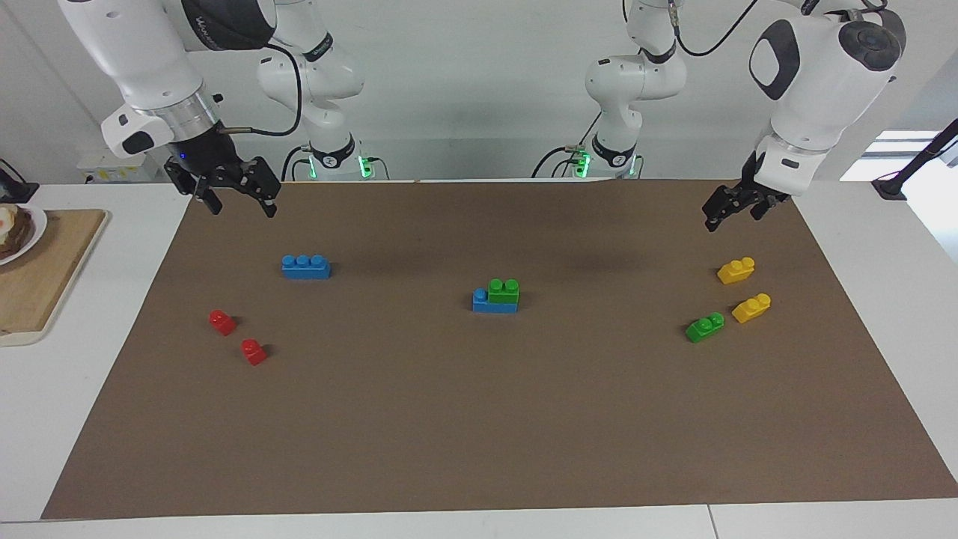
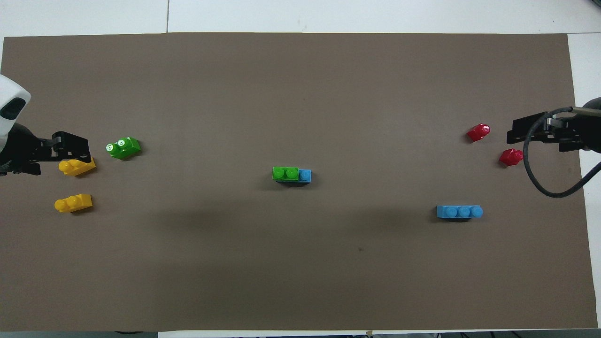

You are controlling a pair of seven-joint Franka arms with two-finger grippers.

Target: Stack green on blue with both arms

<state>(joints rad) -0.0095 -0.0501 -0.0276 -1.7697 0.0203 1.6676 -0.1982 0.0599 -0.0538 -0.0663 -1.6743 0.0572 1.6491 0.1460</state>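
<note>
green brick [image 2: 285, 173] sits on blue brick [image 2: 305, 175] — mid-mat.

Two high opposed views, shared mat [image 1: 479, 419]

A small bright green two-stud plastic brick [image 1: 504, 290] sits stacked on a bright blue three-stud plastic brick [image 1: 483, 301] at the frame's centre, covering two studs, one blue stud left bare, both lying level
</note>
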